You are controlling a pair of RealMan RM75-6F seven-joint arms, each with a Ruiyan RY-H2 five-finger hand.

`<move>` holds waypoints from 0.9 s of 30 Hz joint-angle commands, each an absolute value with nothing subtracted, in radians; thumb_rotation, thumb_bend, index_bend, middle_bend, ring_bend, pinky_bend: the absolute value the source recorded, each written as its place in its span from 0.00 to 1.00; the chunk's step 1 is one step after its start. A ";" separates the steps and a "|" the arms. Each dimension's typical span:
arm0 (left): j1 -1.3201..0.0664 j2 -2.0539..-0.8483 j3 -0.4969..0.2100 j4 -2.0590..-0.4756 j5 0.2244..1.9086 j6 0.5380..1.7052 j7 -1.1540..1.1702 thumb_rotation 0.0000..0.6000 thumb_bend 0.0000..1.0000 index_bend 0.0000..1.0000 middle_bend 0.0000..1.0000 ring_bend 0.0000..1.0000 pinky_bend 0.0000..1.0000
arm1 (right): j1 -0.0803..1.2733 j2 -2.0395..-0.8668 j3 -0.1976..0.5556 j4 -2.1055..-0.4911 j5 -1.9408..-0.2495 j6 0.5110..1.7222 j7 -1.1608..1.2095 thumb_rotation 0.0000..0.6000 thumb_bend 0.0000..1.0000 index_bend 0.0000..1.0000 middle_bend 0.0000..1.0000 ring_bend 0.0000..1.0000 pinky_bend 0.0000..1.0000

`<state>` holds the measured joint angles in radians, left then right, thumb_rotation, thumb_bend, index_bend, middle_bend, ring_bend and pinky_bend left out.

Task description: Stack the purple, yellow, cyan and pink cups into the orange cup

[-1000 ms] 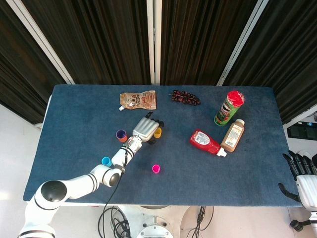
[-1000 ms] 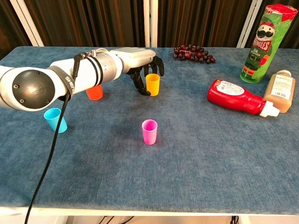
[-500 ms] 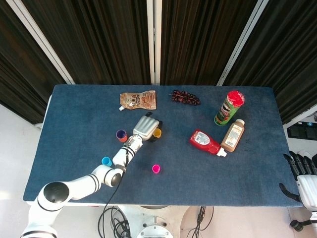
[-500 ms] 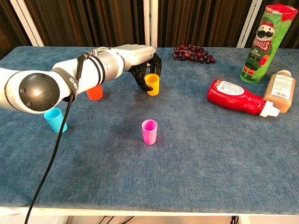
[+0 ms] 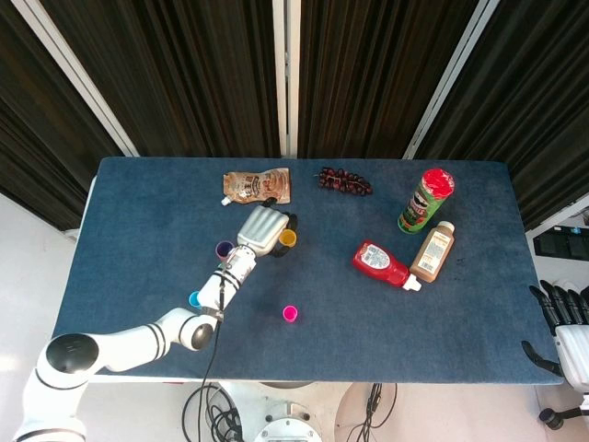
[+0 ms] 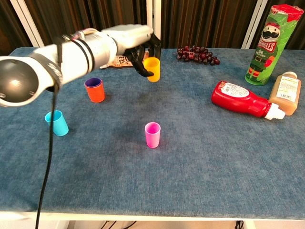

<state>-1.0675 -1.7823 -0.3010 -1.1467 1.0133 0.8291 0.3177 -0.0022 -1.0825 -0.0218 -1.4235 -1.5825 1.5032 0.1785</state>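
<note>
Yellow cup (image 6: 152, 69) is sitting in our left hand (image 6: 138, 45), fingers wrapped round it & lifting it clear of the table (image 6: 214, 157); in the head view it's showing just right of the palm (image 5: 261, 229); we're judging this as step two, since the purple cup (image 6: 93, 82) is already nested inside the orange cup (image 6: 96, 92), purple rim showing above orange wall; cyan cup (image 6: 57, 122) & pink cup (image 6: 152, 134) are both waiting upright on the cloth, well apart from each other; our right hand (image 5: 569, 331) is parking off the table's far right edge, fingers apart, holding nothing; next move, as we're reading it, is carrying the yellow one leftward over the orange/purple stack, keeping it upright, lining up its base w/ the purple mouth, then lowering & letting go; risk we're seeing: knocking the stack over w/ the fingers on approach.
</note>
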 commanded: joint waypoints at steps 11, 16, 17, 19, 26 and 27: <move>-0.895 -1.387 -0.219 -1.695 0.738 1.025 0.614 1.00 0.26 0.49 0.50 0.49 0.17 | 0.014 -1.103 -0.035 -1.461 -1.609 1.480 0.125 1.00 0.22 0.00 0.00 0.00 0.00; -0.883 -1.398 -0.204 -1.666 0.761 1.021 0.574 1.00 0.26 0.50 0.50 0.50 0.17 | 0.016 -1.102 -0.035 -1.473 -1.608 1.478 0.112 1.00 0.22 0.00 0.00 0.00 0.00; -0.882 -1.403 -0.202 -1.657 0.764 1.017 0.567 1.00 0.26 0.50 0.50 0.50 0.17 | 0.016 -1.102 -0.035 -1.474 -1.607 1.479 0.112 1.00 0.22 0.00 0.00 0.00 0.00; -0.883 -1.414 -0.197 -1.633 0.765 1.004 0.554 1.00 0.26 0.50 0.50 0.50 0.17 | 0.015 -1.103 -0.035 -1.475 -1.605 1.480 0.112 1.00 0.22 0.00 0.00 0.00 0.00; -0.883 -1.471 -0.193 -1.531 0.802 0.980 0.493 1.00 0.26 0.50 0.50 0.50 0.17 | 0.014 -1.102 -0.034 -1.472 -1.598 1.479 0.116 1.00 0.22 0.00 0.00 0.00 0.00; -0.882 -1.480 -0.191 -1.514 0.810 0.977 0.483 1.00 0.26 0.50 0.50 0.50 0.17 | 0.014 -1.102 -0.033 -1.471 -1.596 1.480 0.118 1.00 0.22 0.00 0.00 0.00 0.00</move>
